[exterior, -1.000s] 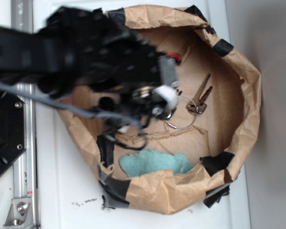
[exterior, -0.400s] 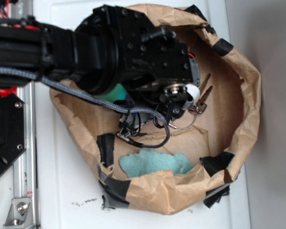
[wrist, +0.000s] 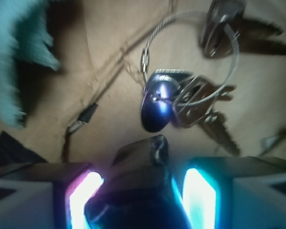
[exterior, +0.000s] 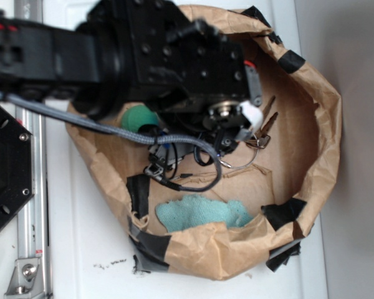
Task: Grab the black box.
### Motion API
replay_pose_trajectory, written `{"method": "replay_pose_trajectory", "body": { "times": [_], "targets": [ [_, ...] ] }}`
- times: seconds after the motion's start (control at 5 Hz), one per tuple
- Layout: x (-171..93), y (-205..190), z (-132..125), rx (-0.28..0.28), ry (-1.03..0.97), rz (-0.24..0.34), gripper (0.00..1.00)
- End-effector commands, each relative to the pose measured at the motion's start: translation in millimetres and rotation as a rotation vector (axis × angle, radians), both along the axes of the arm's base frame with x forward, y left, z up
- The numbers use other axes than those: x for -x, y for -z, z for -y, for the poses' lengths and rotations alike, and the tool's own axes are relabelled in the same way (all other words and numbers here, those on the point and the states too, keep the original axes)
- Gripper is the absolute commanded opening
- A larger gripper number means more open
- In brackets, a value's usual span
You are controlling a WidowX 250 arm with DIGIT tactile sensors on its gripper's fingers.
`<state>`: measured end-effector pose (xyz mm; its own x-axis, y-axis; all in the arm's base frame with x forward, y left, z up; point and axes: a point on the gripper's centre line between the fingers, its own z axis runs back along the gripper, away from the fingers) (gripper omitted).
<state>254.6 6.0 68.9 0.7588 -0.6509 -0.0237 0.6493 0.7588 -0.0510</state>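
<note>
The hand [wrist: 142, 191] is reaching down into a brown paper bag [exterior: 311, 93] lying open on a white table [exterior: 81, 249]. In the wrist view, a dark glossy thing with rounded edges, the black box [wrist: 138, 186], is sitting between the two lit finger pads [wrist: 200, 198]. The pads are standing close on either side of it, so the hand is narrowed around the box, though blur is hiding whether both pads are actually touching it. In the exterior view the arm and its cables are covering the box, so it cannot be made out there.

Just ahead of the fingertips, a bunch of keys [wrist: 205, 98] is lying on the paper floor of the bag, strung on a thin wire ring [wrist: 229, 52] together with a small oval blue tag [wrist: 157, 107]. The tag is sitting nearest the hand, just beyond the box's front edge.

Off to the far side of the hand in the wrist view, a teal cloth [wrist: 12, 57] is lying against the bag's wall. From outside, a green ball [exterior: 140, 116] is peeking out from under the arm, behind the hand.

A large black metal plate [exterior: 6, 180] is lying outside the bag, well apart from the hand.
</note>
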Motion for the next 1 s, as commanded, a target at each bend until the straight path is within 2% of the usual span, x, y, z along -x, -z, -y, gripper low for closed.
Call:
{"method": "replay_pose_trajectory", "body": {
  "times": [0.0, 0.2, 0.4, 0.6, 0.8],
  "targets": [
    [4.8, -95.4, 12.0, 0.024, -0.233, 0.096, 0.0],
    [23.9, -131.1, 0.7, 0.123, -0.49, 0.059, 0.0],
    [35.1, -145.2, 0.0, 0.096, -0.701, 0.038, 0.0],
    [39.1, -151.3, -3.4, 0.138, -0.729, 0.055, 0.0],
    [33.4, -148.5, -8.1, 0.128, -0.726, 0.056, 0.0]
  ]
}}
